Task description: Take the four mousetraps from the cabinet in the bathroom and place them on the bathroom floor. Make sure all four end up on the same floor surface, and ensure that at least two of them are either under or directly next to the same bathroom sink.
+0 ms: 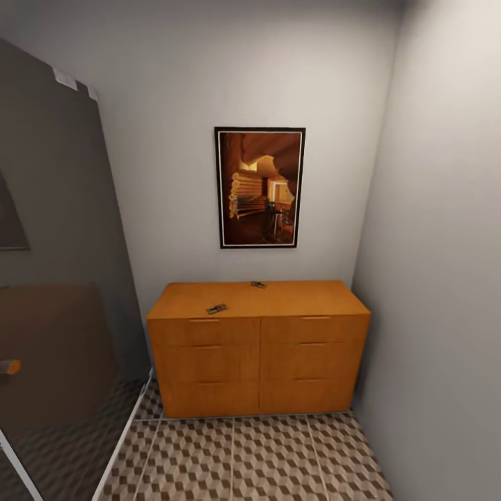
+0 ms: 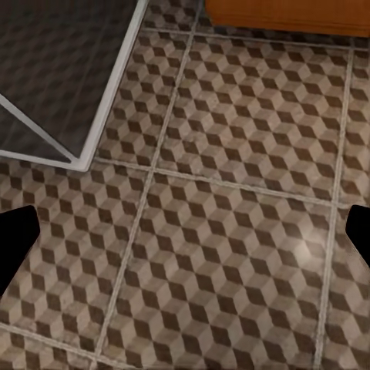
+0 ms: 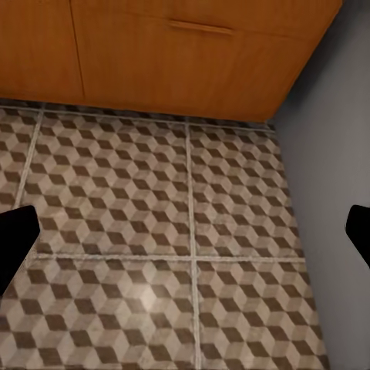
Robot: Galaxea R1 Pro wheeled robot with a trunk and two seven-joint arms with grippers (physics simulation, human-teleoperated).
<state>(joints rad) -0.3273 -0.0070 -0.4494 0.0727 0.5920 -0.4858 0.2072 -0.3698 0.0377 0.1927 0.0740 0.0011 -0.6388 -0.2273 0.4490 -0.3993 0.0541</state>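
The orange-brown cabinet [image 1: 257, 348] stands against the far wall in a narrow alcove. Two mousetraps lie on its flat top, one near the front left [image 1: 216, 309] and one at the back middle [image 1: 258, 284]. The cube-patterned bathroom floor [image 1: 264, 459] stretches in front of it. My left gripper [image 2: 185, 239] hangs open over bare tiles [image 2: 231, 231], with the cabinet's base [image 2: 285, 14] beyond. My right gripper [image 3: 185, 239] is open above the tiles [image 3: 154, 200], facing the cabinet front [image 3: 169, 62]. The bathroom sink is out of view.
A framed picture [image 1: 259, 186] hangs above the cabinet. A dark glass panel [image 1: 62, 278] with a white floor frame [image 2: 108, 100] bounds the left side. A grey wall [image 1: 445, 278] closes the right side, close to the cabinet's corner [image 3: 324, 193].
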